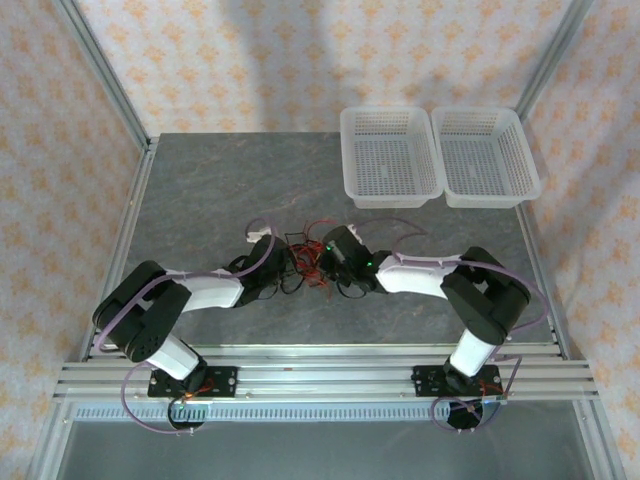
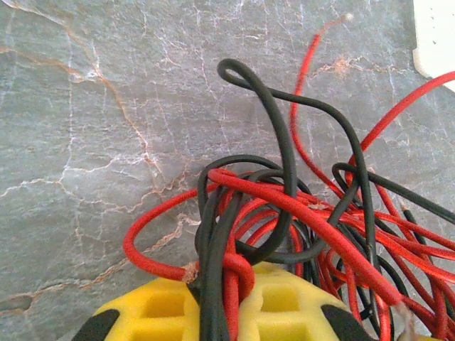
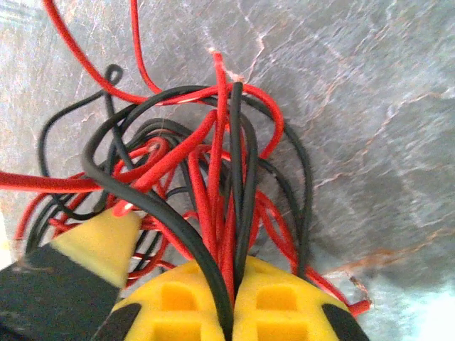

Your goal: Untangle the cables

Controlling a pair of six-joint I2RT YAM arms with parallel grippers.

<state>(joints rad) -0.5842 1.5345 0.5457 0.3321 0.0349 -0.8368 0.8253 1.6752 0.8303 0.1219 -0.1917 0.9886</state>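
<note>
Grey bench point(image 1: 220, 190), near-edge middle: left gripper point(image 2: 220, 302) and right gripper point(image 3: 231, 302) both pinch the cables point(image 1: 305, 265); pulling apart could cinch the knot.

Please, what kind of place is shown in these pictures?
Probably a robot test cell in a laboratory, though I cannot be certain. The left arm and the right arm are bolted to an aluminium rail at the edge of a grey table, and patterned walls enclose it.

Tangled red and black cables point(image 1: 303, 262), mid-table
</note>
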